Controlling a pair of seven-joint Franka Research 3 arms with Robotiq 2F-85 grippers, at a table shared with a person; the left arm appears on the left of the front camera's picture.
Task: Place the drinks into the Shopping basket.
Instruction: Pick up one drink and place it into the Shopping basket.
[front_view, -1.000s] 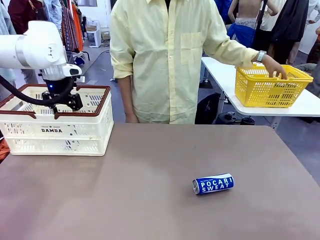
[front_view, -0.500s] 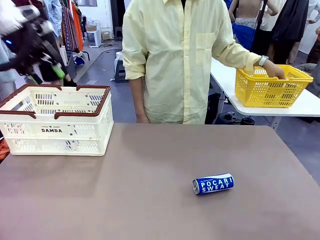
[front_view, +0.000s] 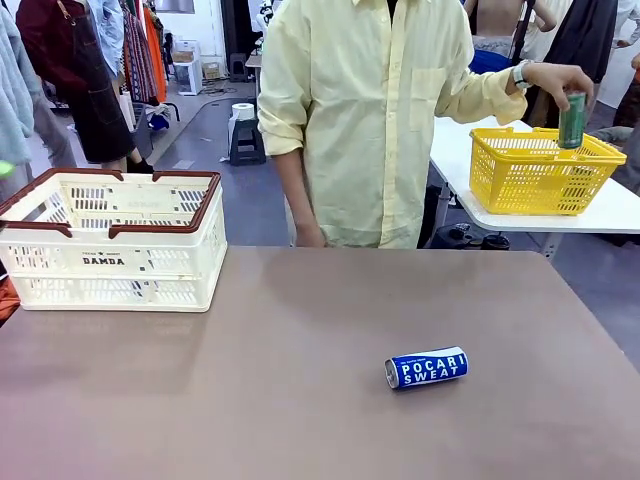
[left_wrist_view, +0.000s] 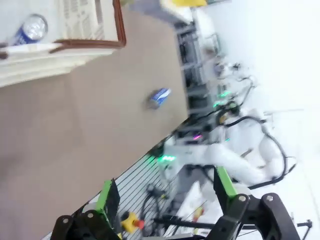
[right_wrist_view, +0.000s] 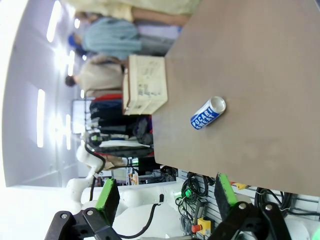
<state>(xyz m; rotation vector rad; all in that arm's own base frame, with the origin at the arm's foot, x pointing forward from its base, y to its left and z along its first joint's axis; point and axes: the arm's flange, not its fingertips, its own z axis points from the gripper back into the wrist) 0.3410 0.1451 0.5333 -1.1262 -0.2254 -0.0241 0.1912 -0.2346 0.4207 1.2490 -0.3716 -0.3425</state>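
blue can (front_view: 426, 368) on tbl (front_view: 250, 410), outside bskt (front_view: 150, 268)

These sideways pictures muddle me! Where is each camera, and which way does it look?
Front view: on the robot's side, facing across the brown table at the person, whose hand holds a green can.
Left wrist view: on the left arm, past the open left gripper, tilted.
Right wrist view: on the right arm, past the open right gripper, sideways.
All share the blue Pocari Sweat can and cream slotted plastic basket.
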